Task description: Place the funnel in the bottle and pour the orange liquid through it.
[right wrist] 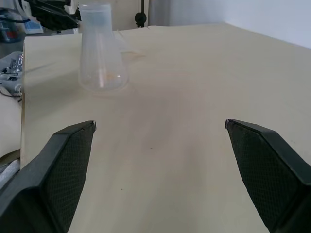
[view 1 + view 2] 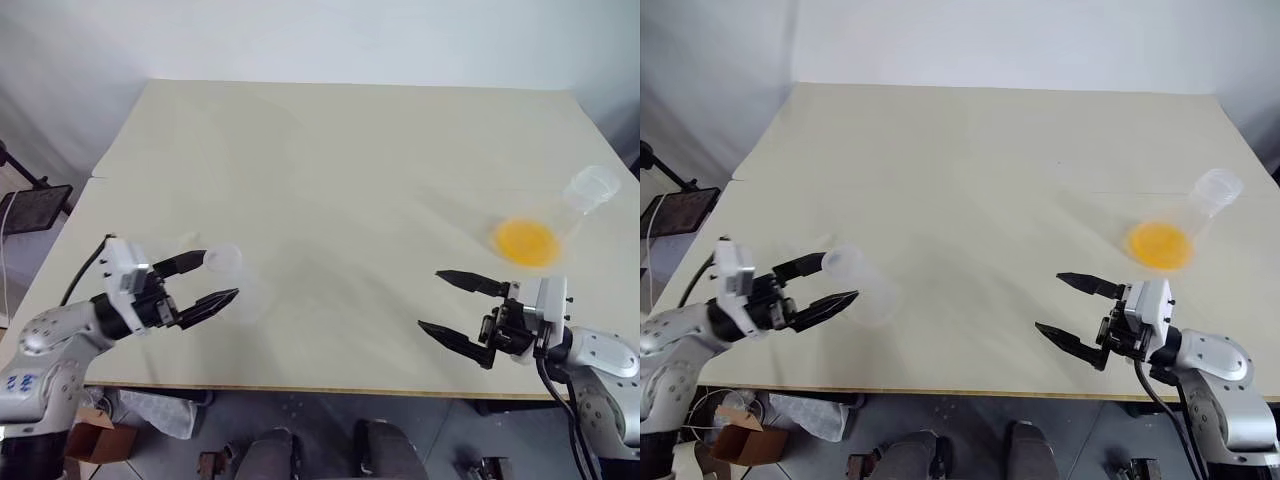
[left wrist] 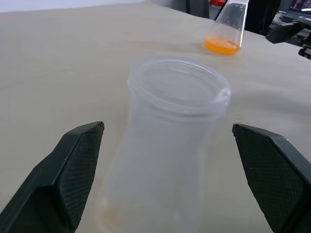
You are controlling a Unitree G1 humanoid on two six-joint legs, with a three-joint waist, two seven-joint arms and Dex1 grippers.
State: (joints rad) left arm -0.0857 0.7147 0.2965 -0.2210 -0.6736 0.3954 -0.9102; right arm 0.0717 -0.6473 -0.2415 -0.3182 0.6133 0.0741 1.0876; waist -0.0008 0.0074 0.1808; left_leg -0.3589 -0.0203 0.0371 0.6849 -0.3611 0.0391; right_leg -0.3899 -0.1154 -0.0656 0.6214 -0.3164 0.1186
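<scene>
The frosted bottle (image 2: 238, 287) stands upright near the table's front left. My left gripper (image 2: 221, 275) is open, its two fingers either side of the bottle's neck and clear of it. In the left wrist view the bottle's wide mouth (image 3: 177, 87) sits between the fingers. A faint clear shape just beyond the bottle looks like the funnel (image 1: 128, 49). The orange liquid (image 2: 525, 242) lies shallow in a clear cone-shaped flask (image 2: 578, 200) at the right. My right gripper (image 2: 430, 299) is open and empty near the front edge, short of the flask.
The pale table (image 2: 340, 160) is bare across its middle and back. Its front edge (image 2: 330, 391) runs just under both grippers. A dark stand (image 2: 32, 208) and clutter sit on the floor off the left side.
</scene>
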